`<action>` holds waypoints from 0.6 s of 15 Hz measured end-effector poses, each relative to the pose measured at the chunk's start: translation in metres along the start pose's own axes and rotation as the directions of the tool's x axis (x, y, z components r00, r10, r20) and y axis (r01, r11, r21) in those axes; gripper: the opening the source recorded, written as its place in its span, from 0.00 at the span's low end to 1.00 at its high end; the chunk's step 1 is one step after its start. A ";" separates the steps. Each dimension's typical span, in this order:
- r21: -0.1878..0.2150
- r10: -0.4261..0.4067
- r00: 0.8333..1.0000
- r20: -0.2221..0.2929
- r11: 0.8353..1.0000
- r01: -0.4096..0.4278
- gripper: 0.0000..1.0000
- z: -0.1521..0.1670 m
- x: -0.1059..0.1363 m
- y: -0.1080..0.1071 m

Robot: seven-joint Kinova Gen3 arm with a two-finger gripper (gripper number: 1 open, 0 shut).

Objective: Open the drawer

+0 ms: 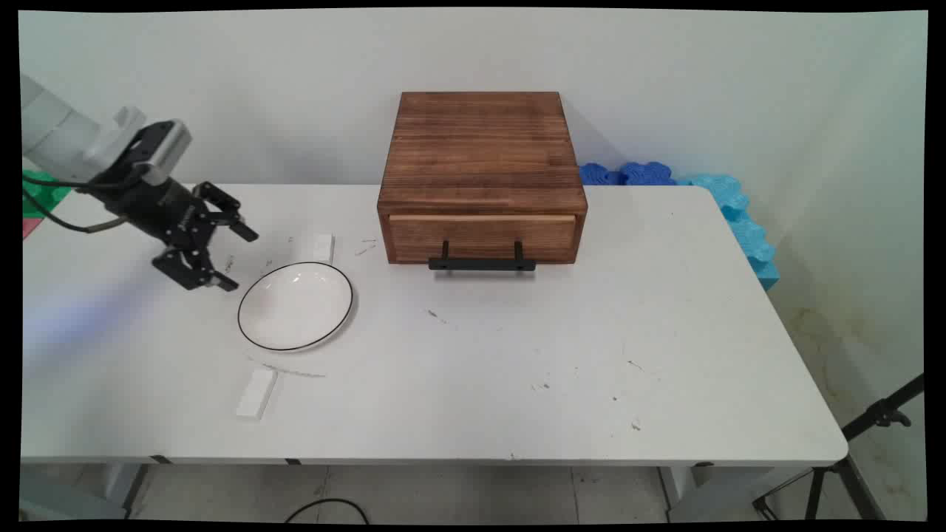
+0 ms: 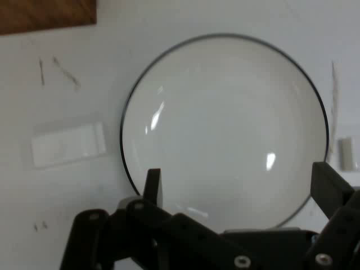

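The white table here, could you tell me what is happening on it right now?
The black two-finger gripper hangs open and empty beside the left rim of a white plate with a thin black rim. Two small white blocks lie near the plate. A closed brown wooden drawer box stands further back.

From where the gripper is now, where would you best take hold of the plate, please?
Probably the plate's thin black rim on its left edge, nearest the open gripper. It lies flat, so one finger would go inside the rim and one outside, coming from above.
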 end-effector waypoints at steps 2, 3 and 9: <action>0.005 0.001 1.000 -0.007 1.000 -0.001 1.00 0.006 0.013 0.000; 0.008 0.002 1.000 -0.011 1.000 -0.002 1.00 0.009 0.019 0.000; 0.022 0.006 0.999 -0.031 1.000 -0.005 1.00 0.028 0.055 0.000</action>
